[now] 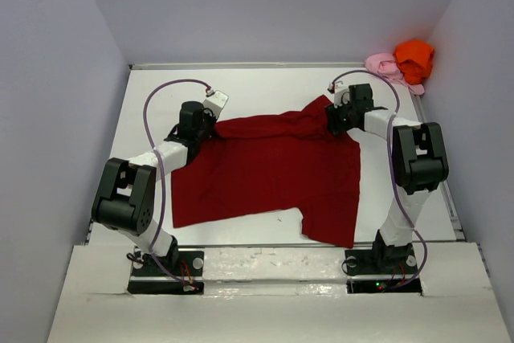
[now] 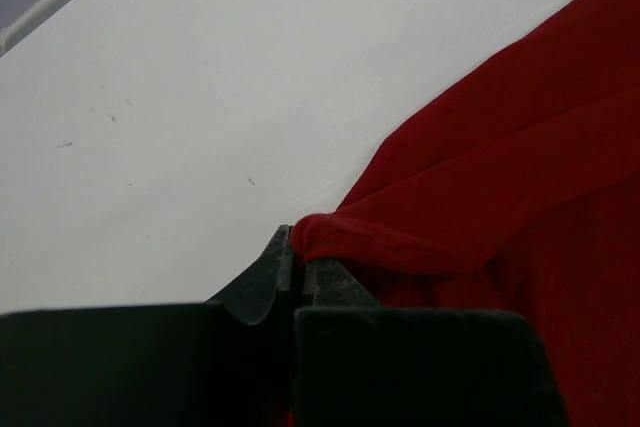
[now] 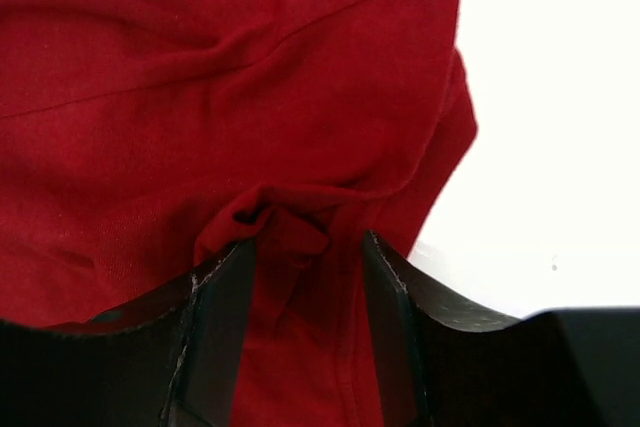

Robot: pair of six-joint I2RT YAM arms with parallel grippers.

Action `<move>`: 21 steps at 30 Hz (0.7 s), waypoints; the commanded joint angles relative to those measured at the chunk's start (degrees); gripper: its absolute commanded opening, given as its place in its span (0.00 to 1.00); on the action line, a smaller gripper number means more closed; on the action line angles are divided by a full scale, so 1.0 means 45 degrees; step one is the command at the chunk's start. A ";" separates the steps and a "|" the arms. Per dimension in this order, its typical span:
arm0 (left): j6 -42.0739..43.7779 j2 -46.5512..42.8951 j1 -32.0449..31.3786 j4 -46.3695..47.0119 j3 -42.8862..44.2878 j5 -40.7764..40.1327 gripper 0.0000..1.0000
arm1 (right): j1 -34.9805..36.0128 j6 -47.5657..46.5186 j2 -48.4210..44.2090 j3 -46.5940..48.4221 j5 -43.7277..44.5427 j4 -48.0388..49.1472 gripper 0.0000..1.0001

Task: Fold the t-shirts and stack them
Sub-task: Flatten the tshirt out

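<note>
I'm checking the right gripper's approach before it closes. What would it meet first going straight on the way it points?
Probably the bunched fold of the dark red t-shirt, lying just ahead between the open jaws of the right gripper; the table seems right beneath it.

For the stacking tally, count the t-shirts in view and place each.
3. The dark red shirt lies spread out in the middle of the table. The orange shirt and the pink shirt sit bunched together in the far right corner; another could hide beneath them.
</note>
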 commanded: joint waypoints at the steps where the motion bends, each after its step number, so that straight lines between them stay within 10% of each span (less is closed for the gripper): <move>1: 0.0027 -0.0194 -0.0085 0.0255 0.0463 0.0005 0.00 | 0.0029 0.0027 0.0156 0.0559 -0.0419 0.0324 0.52; 21: 0.0027 -0.0077 -0.0085 0.0158 0.0580 0.0063 0.00 | 0.0029 0.0222 0.0469 0.0813 -0.0770 0.0187 0.39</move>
